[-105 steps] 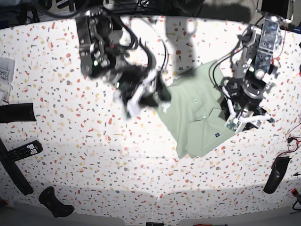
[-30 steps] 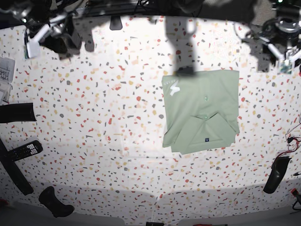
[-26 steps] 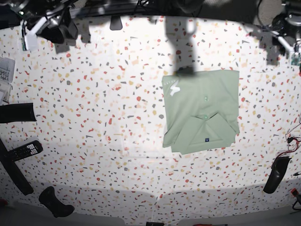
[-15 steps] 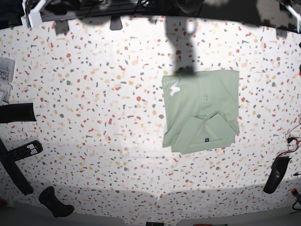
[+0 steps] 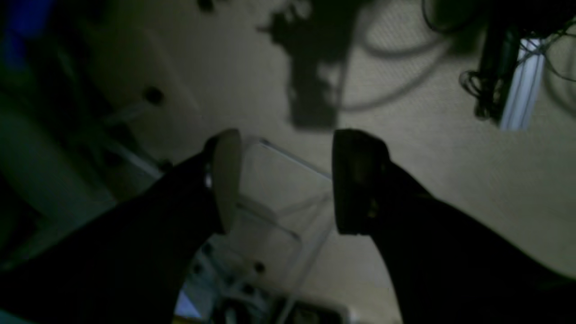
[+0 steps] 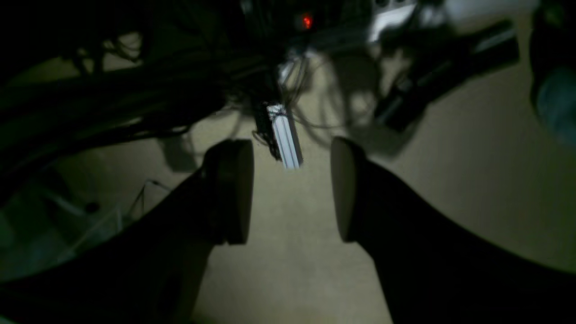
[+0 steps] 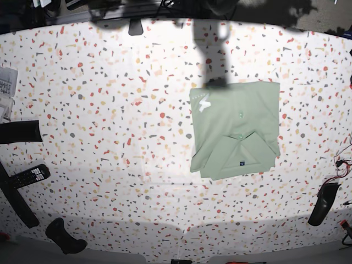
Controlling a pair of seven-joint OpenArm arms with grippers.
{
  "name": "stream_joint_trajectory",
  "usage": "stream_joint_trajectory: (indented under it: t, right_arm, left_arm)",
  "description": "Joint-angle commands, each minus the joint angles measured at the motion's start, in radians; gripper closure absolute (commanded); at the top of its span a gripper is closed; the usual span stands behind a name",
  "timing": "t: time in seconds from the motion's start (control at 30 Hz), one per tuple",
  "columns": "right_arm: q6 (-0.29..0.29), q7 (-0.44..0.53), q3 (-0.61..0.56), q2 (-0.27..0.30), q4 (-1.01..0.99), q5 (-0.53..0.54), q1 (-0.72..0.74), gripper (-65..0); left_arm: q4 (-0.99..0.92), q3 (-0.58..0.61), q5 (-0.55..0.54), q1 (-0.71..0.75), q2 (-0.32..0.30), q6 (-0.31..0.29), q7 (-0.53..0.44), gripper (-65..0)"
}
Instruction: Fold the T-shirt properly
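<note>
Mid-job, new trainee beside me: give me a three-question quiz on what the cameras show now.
1. True or false: the T-shirt lies folded on the table.
2. Are the left gripper and right gripper A) shut on cloth, B) open and holding nothing, or C) shut and empty?
3. Fill in: near the shirt's top left corner sits a small ___ mark.

Key: 1 true. 2 B, each wrist view shows parted jaws with only floor between them. 3 white.

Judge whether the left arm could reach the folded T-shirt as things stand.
Probably yes, but not at once: the T-shirt lies uncovered on the table, while the open left gripper is pulled back, facing the floor beyond it.
</note>
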Motion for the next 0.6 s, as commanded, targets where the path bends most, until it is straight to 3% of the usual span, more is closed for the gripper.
stream_joint_trajectory:
  t: [0.0, 0.13, 0.23, 0.4, 0.5, 0.57]
  right_arm:
    - [0.007, 0.014, 0.004, 0.030, -0.050, 0.007, 0.009, -27.4]
    - [0.007, 0.027, 0.000, 0.107, -0.285, 0.002, 0.106, -27.4]
    - [0.007, 0.109, -0.052, 0.157, -0.396, -0.056, 0.142, -27.4]
    - [0.007, 0.305, -0.264, 0.185, -0.438, -0.261, 0.176, -27.4]
    - [-0.035, 0.357, -0.418, 0.178, -0.438, -0.317, 0.219, -27.4]
    - [-0.049, 0.380, -0.523, 0.177, -0.446, -0.342, 0.251, -27.4]
  left_arm:
    - [-0.052, -0.006, 0.000, 0.005, -0.006, -0.021, -0.005, -29.0]
    - [-0.287, -0.005, 0.000, -0.064, -0.004, -0.084, -0.104, -29.0]
    - [-0.404, 0.034, 0.004, -0.108, -0.004, -0.098, -0.122, -29.0]
    - [-0.479, 0.225, 0.072, -0.174, 0.019, -0.096, -0.172, -29.0]
    - [-0.534, 0.325, 0.071, -0.235, 0.078, -0.092, -0.198, -29.0]
    - [-0.595, 0.362, 0.072, -0.285, 0.130, -0.052, -0.219, -29.0]
